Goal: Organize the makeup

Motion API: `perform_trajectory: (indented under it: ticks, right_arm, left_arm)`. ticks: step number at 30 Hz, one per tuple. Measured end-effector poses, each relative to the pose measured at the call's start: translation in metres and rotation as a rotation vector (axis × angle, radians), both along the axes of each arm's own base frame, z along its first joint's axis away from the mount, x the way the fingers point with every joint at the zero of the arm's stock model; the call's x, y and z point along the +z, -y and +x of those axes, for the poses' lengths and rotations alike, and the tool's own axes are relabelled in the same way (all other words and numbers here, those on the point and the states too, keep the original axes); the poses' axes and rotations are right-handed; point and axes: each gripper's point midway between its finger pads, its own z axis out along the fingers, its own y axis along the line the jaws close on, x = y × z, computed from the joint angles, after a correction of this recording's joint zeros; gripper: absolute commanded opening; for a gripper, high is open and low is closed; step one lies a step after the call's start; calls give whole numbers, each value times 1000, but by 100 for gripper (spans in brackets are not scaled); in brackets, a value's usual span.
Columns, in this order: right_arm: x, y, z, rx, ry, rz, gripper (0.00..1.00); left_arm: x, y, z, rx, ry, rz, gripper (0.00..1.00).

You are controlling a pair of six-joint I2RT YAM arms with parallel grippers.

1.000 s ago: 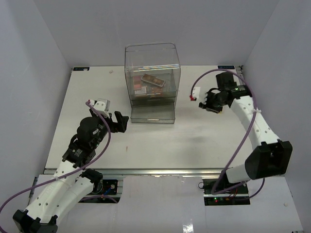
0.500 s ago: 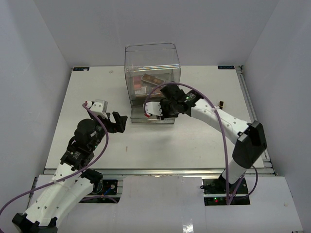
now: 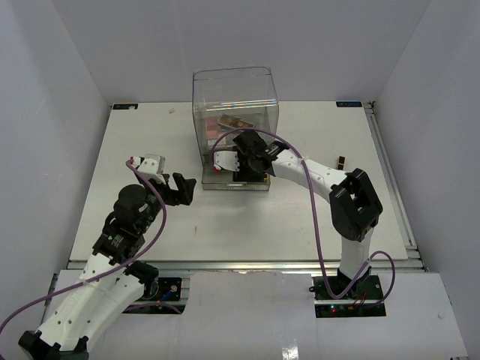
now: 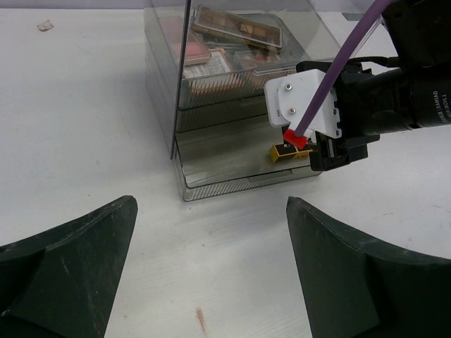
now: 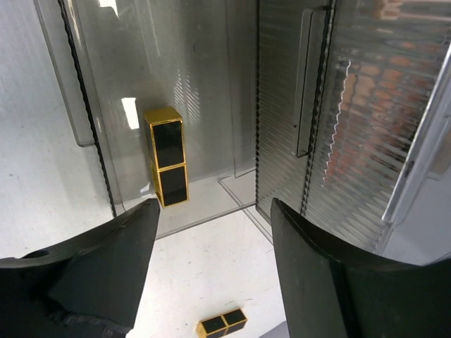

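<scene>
Pink and brown makeup palettes [image 3: 229, 124] lie in the upper drawers of the clear organizer [image 3: 235, 94]; they show at the top of the left wrist view [image 4: 239, 24]. The bottom drawer [image 3: 235, 182] is pulled out. My right gripper [image 3: 244, 166] hangs over it, open and holding nothing [image 5: 213, 211]. A black-and-gold lipstick [image 5: 168, 156] shows by the drawer wall and a second such shape [image 5: 222, 322] below it; one may be a reflection. The left wrist view shows one lipstick [image 4: 282, 151] in the drawer. My left gripper [image 3: 184, 187] stands open left of the drawer [image 4: 210, 211].
A small dark item [image 3: 341, 160] lies on the white table [image 3: 135, 150] right of the organizer. The right arm's purple cable [image 3: 300, 161] arcs over the table beside the drawer. A faint red smear [image 4: 201, 318] marks the table between the left fingers.
The right arm swung from the table's right side to the pulled-out drawer, and its jaws have opened there. The left arm has barely moved.
</scene>
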Motion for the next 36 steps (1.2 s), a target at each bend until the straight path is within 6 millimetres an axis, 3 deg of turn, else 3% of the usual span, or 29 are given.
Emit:
perform_trajectory:
  ticks: [4,6,9,10,11,14,15,17,21,26,29,36]
  right_arm:
    - [9,0,-3,-16,2,30,70]
    - [24,4,-7,-37,-3,84,70]
    - [58,18,-18,-80,-43,251,84]
    - [72,32,-20,-120,-71,338,85]
    - [86,58,-16,-194,-89,425,86]
    - [123,162,3,-477,-52,658,92]
    - [125,196,5,-569,-36,702,96]
    - [116,248,-1,-744,-24,761,98]
    - [64,282,-21,-1077,-113,798,98]
    - [9,305,-5,-1428,-176,772,100]
    - [-17,314,10,-1564,-195,756,92]
    - [-43,324,60,-1686,-181,767,74]
  left_arm:
    - [0,3,-1,-18,-2,-2,98]
    - [-1,8,-3,-49,-3,-7,98]
    - [-4,21,-6,-123,-12,-15,98]
    - [-6,28,-7,-157,-22,-16,98]
    - [-9,33,-8,-188,-34,-16,98]
    - [-20,47,-10,-263,-80,-13,98]
    - [-24,51,-10,-283,-93,-11,98]
    - [-28,56,-12,-317,-110,-8,98]
    - [-27,59,-15,-340,-107,-8,98]
    - [-21,56,-17,-334,-78,-9,98]
    - [-16,53,-17,-319,-59,-12,98]
    - [-5,46,-17,-283,-17,-15,98]
